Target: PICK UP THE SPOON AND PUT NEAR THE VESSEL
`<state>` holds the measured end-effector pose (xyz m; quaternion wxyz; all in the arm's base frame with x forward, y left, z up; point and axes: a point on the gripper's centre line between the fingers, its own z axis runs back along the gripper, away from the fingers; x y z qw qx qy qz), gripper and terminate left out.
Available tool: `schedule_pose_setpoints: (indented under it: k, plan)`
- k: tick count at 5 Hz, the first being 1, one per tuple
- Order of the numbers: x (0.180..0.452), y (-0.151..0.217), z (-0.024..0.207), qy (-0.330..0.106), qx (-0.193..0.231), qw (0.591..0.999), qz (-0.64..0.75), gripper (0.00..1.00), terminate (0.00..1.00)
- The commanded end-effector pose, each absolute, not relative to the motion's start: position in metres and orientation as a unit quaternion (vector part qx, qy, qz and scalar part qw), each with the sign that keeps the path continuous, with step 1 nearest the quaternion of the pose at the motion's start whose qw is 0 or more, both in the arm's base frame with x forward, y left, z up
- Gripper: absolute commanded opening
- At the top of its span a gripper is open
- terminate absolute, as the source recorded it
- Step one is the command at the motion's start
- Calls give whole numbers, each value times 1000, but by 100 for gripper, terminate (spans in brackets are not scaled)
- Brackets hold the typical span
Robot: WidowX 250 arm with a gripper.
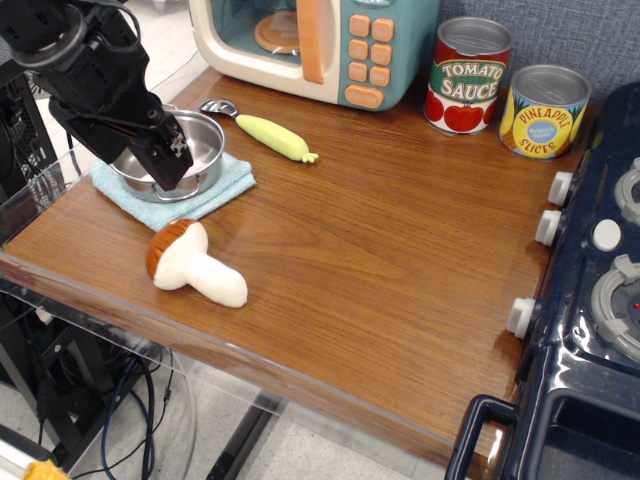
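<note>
I see my gripper [172, 160] hanging over the vessel [190, 150] on the blue cloth [225, 185], holding nothing though I cannot tell its opening, while the spoon [262, 130] lies at 2 o'clock, already near it.

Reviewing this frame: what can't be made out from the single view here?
- Shiny metal bowl-shaped vessel on the light blue cloth: its left half and inside are hidden by the black gripper.
- Gripper fingers: dark against the dark body, so open or shut cannot be told.
- Yellow-green handled spoon: whether its small metal bowl touches the vessel is too small to tell.
- Toy microwave: top cut off by the frame edge.
</note>
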<state>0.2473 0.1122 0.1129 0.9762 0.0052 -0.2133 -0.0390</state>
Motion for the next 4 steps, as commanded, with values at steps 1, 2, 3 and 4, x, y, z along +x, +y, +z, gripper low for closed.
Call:
schedule_pose_setpoints:
  k: [1, 2, 3, 4]
  plan:
    - [247, 112, 113, -213, 5, 976, -39, 100, 0]
    - [256, 113, 113, -219, -3, 976, 21, 100, 0]
    - [269, 112, 114, -211, -20, 975, 58, 100, 0]
    - [285, 115, 122, -217, -10, 965, 145, 100, 0]
